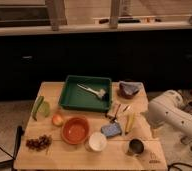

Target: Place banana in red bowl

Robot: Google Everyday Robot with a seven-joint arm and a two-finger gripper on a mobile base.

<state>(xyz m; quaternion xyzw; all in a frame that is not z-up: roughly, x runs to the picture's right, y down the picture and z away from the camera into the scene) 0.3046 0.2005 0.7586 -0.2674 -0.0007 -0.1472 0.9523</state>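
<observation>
Gripper in view (arm (pixel 175 114) at right) — banana (pixel 130 123) on table (pixel 49 92), beside sponge (pixel 111 130).

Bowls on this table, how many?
3: round orange-red bowl front left, small white bowl beside it, dark purple-blue bowl back right. Tool in view; white arm at right.

Arm (pixel 172 114): one, white, built of bulky rounded segments. It occupies the right side of the camera view, with a domed joint uppermost and a thick link sloping down toward the lower right edge. Gripper: in view, at the arm's lower-left end.
</observation>
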